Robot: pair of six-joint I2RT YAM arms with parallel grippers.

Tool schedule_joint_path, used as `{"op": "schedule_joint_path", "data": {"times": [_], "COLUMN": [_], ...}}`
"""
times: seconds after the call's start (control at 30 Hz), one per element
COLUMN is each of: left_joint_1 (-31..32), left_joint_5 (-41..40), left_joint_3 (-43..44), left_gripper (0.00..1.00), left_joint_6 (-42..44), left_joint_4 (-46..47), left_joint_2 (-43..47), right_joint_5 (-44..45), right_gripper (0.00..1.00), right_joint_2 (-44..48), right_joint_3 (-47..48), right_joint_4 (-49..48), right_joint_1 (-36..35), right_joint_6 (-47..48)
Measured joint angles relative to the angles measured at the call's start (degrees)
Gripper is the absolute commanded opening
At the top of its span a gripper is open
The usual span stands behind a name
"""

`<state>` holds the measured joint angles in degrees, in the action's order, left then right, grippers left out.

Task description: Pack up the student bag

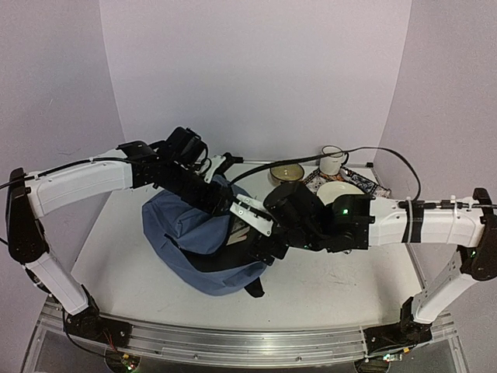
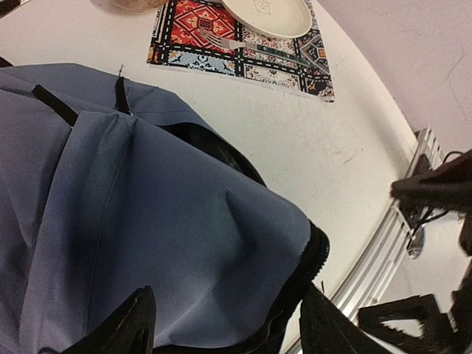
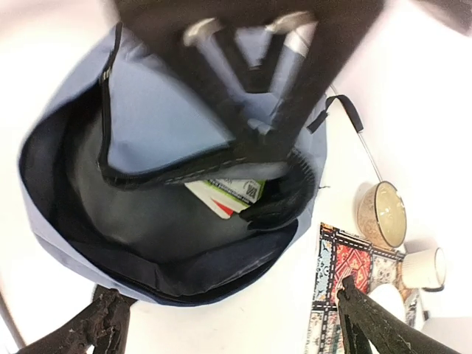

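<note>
Slate-blue woven fabric makes up the student bag point(image 1: 190, 225), which lies slumped on the white table point(image 1: 349, 272), left of centre and between the two arms. It has black straps and a black zip edge. From the right wrist view its mouth gapes wide, showing a dark grey lining. One white booklet point(image 3: 225, 195) with red and green print lies inside, partly under the zip flap.

The left gripper point(image 2: 227, 295) is over the bag's top. Its fingers point(image 2: 129, 328) are spread, with a raised fold of blue cloth lying between them. I cannot tell whether they touch it. The right gripper point(image 3: 221, 291) hangs above the open mouth with its fingers point(image 3: 103, 324) splayed as wide as they go, holding nothing.

Counted: one bag and one booklet. One patterned placemat point(image 2: 243, 59) in red, black and teal lies at the table's far right, well apart from the bag. On it are one cream plate point(image 2: 269, 15) and one fork point(image 2: 228, 43), which lies beside the plate. One tan bowl point(image 1: 287, 172) stands just left of the mat, and one white mug point(image 1: 332, 160) stands behind it.
</note>
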<state>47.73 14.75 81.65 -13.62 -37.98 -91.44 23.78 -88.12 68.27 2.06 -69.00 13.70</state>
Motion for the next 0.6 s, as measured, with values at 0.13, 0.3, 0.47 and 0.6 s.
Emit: {"op": "schedule_joint_path", "data": {"times": [0.13,0.3,0.47,0.6], "left_joint_1": [-0.1,-0.9,-3.6,-9.1], "left_joint_5": [-2.8,-7.5,-12.6,-15.1], "left_joint_3": [-1.8,-4.5,-9.6,-15.6], "left_gripper": [0.86,0.94,0.96,0.96], "left_joint_6": [-1.4,-4.0,-8.4,-12.8], "left_joint_4": [0.6,1.7,2.7,3.2], "left_joint_2": [2.9,8.9,13.0,14.8], "right_joint_5": [-1.9,-4.0,-6.0,-7.7], "right_gripper": [0.98,0.91,0.81,0.74], "right_joint_2": [3.3,4.1,1.0,-5.7], "right_joint_3": [0.0,2.9,9.4,14.9], "right_joint_4": [0.1,0.9,1.2,0.7], "right_joint_1": [0.7,1.5,2.4,2.8], "right_joint_6": [-3.3,-6.8,-10.3,-13.8]}}
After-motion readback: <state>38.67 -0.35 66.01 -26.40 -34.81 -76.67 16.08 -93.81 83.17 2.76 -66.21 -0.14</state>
